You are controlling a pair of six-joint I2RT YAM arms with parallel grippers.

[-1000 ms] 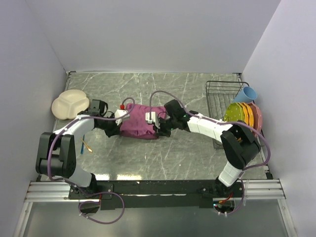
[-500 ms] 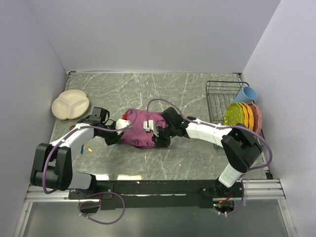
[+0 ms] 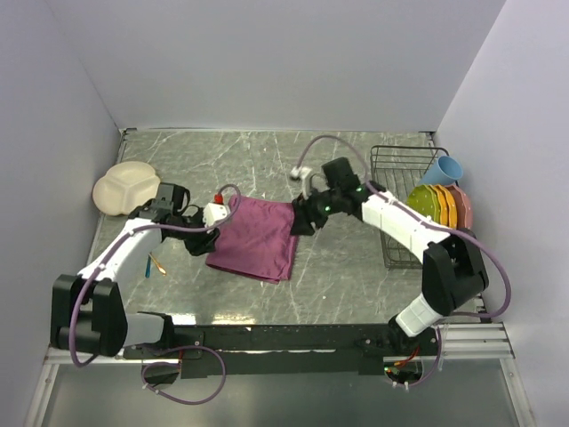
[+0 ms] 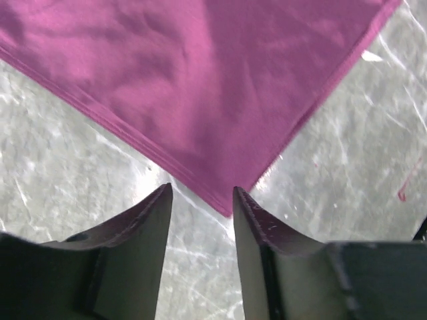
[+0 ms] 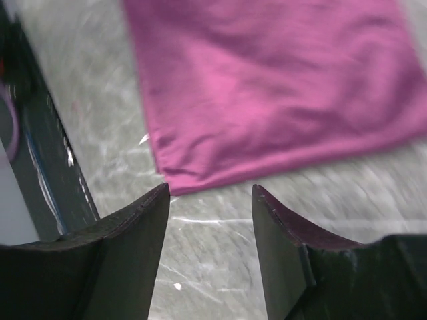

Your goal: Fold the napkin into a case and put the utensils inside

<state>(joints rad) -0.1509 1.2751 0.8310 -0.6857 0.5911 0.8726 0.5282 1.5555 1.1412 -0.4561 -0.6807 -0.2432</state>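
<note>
1. While the left gripper [image 4: 200, 195] hangs with its jaws spread and nothing between them, one corner of the napkin [image 4: 200, 80] lies flat on the table [image 3: 356, 285] just beyond its tips, clear of both.
2. The right gripper [image 5: 210, 192] is the same: jaws parted and empty. In its wrist view another corner of the cloth lies just above the gap, resting on the table and not pinched.
3. In the top view the napkin sits at the centre of the frame between the two grippers, as a flat, slightly slanted rectangle. The left wrist view shows several stacked edges along its border, so it appears to be folded over at least once.
4. Judged by its shape, the folding is only partly done. The cloth looks too broad to serve as a long narrow case, so at least one more fold seems to be needed.
5. The blue fork [image 3: 145, 264] and the gold spoon [image 3: 158, 263] lie together on the bare table at the left of the frame. They are beside the left arm and well apart from the napkin, and neither is inside it, so that whole step remains.
6. Further out, the cream divided plate [image 3: 126, 189] sits at the upper left. The wire rack [image 3: 396, 169] with coloured plates and a blue cup [image 3: 444, 167] stands at the right, and none of these touch the cloth.
</note>
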